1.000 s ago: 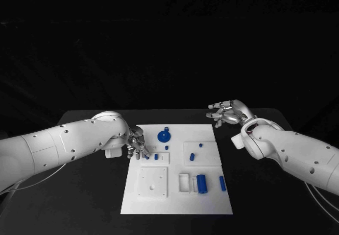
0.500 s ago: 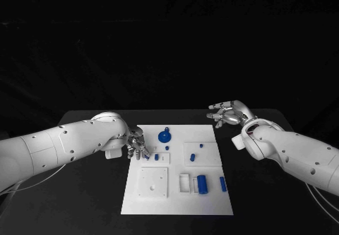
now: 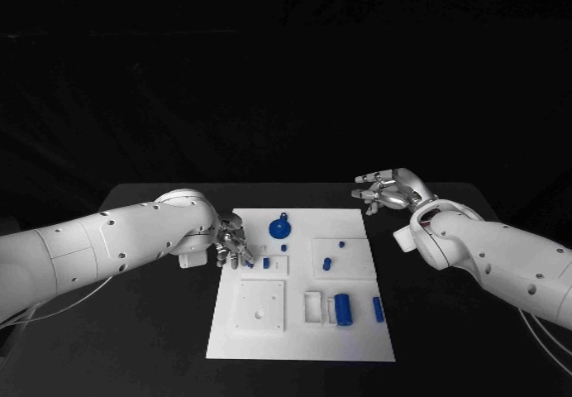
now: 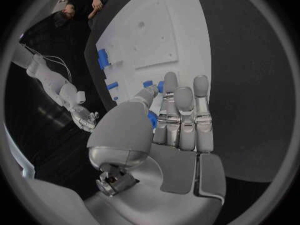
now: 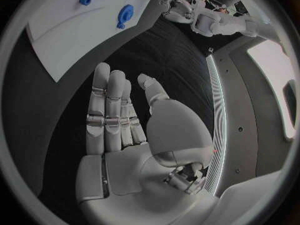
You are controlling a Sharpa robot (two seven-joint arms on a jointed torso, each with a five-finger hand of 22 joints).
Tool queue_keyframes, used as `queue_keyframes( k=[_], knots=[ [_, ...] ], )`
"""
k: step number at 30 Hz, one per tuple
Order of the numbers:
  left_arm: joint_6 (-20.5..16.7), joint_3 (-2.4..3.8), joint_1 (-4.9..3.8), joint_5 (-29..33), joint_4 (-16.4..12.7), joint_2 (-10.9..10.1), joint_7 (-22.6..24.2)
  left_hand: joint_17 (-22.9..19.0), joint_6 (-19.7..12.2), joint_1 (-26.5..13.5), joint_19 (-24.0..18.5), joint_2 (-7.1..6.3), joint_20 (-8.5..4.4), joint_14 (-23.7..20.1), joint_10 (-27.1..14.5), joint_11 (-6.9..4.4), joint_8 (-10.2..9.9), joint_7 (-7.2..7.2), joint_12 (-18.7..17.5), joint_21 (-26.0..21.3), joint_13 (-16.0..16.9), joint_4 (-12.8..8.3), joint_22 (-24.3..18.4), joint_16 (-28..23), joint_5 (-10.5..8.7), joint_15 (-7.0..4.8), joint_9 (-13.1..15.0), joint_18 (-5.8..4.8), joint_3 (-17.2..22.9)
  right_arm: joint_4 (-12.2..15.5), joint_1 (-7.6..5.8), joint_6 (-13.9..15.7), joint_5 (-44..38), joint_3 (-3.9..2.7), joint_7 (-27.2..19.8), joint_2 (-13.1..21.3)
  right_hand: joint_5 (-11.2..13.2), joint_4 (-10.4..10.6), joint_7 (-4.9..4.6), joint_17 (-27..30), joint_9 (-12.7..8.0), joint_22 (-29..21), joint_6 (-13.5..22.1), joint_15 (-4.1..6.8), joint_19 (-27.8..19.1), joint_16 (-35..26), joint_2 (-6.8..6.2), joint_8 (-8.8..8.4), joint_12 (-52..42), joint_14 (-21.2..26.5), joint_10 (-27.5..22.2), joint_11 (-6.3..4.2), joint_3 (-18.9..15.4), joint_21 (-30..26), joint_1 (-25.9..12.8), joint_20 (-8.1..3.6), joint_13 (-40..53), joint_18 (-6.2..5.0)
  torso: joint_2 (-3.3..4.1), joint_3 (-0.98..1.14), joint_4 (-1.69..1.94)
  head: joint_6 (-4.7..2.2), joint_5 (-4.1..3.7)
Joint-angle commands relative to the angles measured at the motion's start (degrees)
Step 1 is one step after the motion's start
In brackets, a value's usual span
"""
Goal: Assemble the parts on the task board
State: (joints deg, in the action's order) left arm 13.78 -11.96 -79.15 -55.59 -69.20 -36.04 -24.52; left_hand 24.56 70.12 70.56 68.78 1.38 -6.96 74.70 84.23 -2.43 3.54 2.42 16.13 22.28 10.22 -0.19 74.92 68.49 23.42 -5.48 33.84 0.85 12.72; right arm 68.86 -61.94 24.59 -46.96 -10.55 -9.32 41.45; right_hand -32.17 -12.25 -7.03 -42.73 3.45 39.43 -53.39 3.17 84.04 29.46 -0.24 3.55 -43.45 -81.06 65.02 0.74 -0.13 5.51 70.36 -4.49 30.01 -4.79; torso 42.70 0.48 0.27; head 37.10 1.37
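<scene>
We see left hand [image 3: 235, 246] pinching a small blue part [image 4: 152, 119], likely light, rigid, slippery: grip its sides. Right hand [image 3: 383, 192] spread, empty.

Black table [image 3: 155, 331] under white task board [image 3: 304, 339]

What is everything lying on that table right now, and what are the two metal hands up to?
Task board: one, white, middle of the black table.
Round part: one, blue, far end of the board.
Small parts: several, blue, across the board's middle.
Long parts: two, blue, near right of the board.
Table: one, black.
Left hand: silver, at the board's left edge, holding a small blue piece between thumb and fingers.
Right hand: silver, open, over the table past the board's far right corner.
</scene>
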Motion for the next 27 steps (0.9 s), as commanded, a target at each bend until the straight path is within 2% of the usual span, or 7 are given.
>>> queue_keyframes(
  k=[1,5,7,9,11,15,27],
  knots=[
    [-1.42,0.01,0.17,0.30,-0.33,-0.02,0.19,-0.06,1.37,0.56,0.07,0.25,-0.25,0.15,1.92,-0.29,0.19,-1.39,-0.25,0.03,-0.07,-6.28,1.09,-0.26,-0.11,-0.46,0.03,-0.20,6.41,0.04,0.04,-0.74,-0.10,-0.02,-0.48,-0.02,0.00,0.37,-0.14,0.02,-0.05,-0.06,0.43,-0.08,0.08,-0.37,-0.10,-0.18,0.10,-0.06,-0.31,-0.18,-0.07,0.15,-0.48,0.33,-0.04,0.37,-0.01,0.03,-0.06,0.05,0.06],
    [-1.83,0.00,0.35,0.08,-0.65,-0.13,0.12,-0.04,1.38,0.63,0.15,0.22,-0.28,0.22,1.94,-0.32,0.19,-1.39,-0.26,0.02,-0.08,-6.25,1.10,-0.21,-0.09,-0.49,-0.01,-0.21,6.41,0.02,0.05,-0.77,-0.10,-0.02,-0.49,-0.02,0.00,0.37,-0.14,0.02,-0.05,-0.06,0.43,-0.08,0.08,-0.37,-0.10,-0.18,0.10,-0.06,-0.31,-0.18,-0.07,0.15,-0.48,0.33,-0.04,0.37,0.00,0.02,-0.04,0.01,0.01],
    [-2.12,0.00,0.46,0.02,-0.88,-0.17,0.11,-0.04,1.38,0.63,0.15,0.22,-0.28,0.22,1.94,-0.32,0.19,-1.39,-0.26,0.02,-0.08,-6.25,1.10,-0.21,-0.09,-0.49,-0.01,-0.21,6.41,0.00,0.06,-0.82,-0.10,-0.02,-0.49,0.00,0.00,0.37,-0.14,0.02,-0.05,-0.06,0.43,-0.08,0.08,-0.37,-0.10,-0.18,0.10,-0.06,-0.31,-0.18,-0.07,0.15,-0.48,0.33,-0.04,0.37,-0.01,0.03,-0.02,0.20,-0.16],
    [-2.49,-0.01,0.54,-0.20,-1.10,-0.21,0.08,-0.02,1.41,0.66,0.18,0.20,-0.29,0.26,1.97,-0.33,0.19,-1.41,-0.25,0.01,-0.08,-6.24,1.10,-0.16,-0.07,-0.49,-0.04,-0.21,6.41,-0.03,0.08,-0.86,-0.10,-0.02,-0.48,0.04,0.00,0.37,-0.14,0.02,-0.05,-0.06,0.43,-0.08,0.08,-0.37,-0.10,-0.18,0.10,-0.06,-0.31,-0.18,-0.07,0.15,-0.48,0.33,-0.04,0.37,-0.02,0.00,0.04,0.16,-0.53],
    [-2.81,-0.01,0.60,-0.72,-1.33,-0.27,0.12,0.00,1.46,0.69,0.25,0.15,-0.31,0.30,1.97,-0.35,0.19,-1.41,-0.23,0.01,-0.08,-6.23,1.11,-0.12,0.00,-0.50,-0.08,-0.21,6.41,-0.04,0.12,-0.88,-0.10,-0.02,-0.48,0.07,0.00,0.37,-0.14,0.02,-0.05,-0.06,0.43,-0.08,0.08,-0.37,-0.10,-0.18,0.10,-0.06,-0.31,-0.18,-0.07,0.15,-0.48,0.33,-0.04,0.37,-0.01,0.00,0.06,0.13,-0.56],
    [-3.18,-0.02,0.68,-1.26,-1.59,-0.38,0.14,0.03,1.51,0.68,0.29,0.06,-0.32,0.31,2.02,-0.37,0.18,-1.43,-0.19,0.00,-0.08,-6.21,1.11,-0.08,0.12,-0.51,-0.15,-0.20,6.40,-0.03,0.17,-0.89,-0.10,-0.02,-0.52,0.10,0.00,0.37,-0.14,0.02,-0.05,-0.06,0.43,-0.08,0.08,-0.37,-0.10,-0.18,0.10,-0.06,-0.31,-0.18,-0.07,0.15,-0.48,0.33,-0.04,0.37,-0.04,0.08,-0.05,0.08,-0.28],
    [-2.77,-0.06,0.84,-2.24,-2.32,-0.70,-0.25,0.11,1.63,0.77,0.39,-0.02,-0.33,0.34,2.07,-0.42,0.18,-1.44,-0.13,0.01,-0.11,-6.21,1.13,0.00,0.20,-0.53,-0.44,-0.20,6.48,-0.07,0.31,-0.88,-0.10,-0.02,-0.56,0.14,0.00,0.37,-0.14,0.02,-0.05,-0.06,0.43,-0.08,0.08,-0.37,-0.10,-0.18,0.10,-0.06,-0.31,-0.18,-0.07,0.15,-0.48,0.33,-0.04,0.37,0.01,0.05,-0.07,0.15,0.16]
  ],
)
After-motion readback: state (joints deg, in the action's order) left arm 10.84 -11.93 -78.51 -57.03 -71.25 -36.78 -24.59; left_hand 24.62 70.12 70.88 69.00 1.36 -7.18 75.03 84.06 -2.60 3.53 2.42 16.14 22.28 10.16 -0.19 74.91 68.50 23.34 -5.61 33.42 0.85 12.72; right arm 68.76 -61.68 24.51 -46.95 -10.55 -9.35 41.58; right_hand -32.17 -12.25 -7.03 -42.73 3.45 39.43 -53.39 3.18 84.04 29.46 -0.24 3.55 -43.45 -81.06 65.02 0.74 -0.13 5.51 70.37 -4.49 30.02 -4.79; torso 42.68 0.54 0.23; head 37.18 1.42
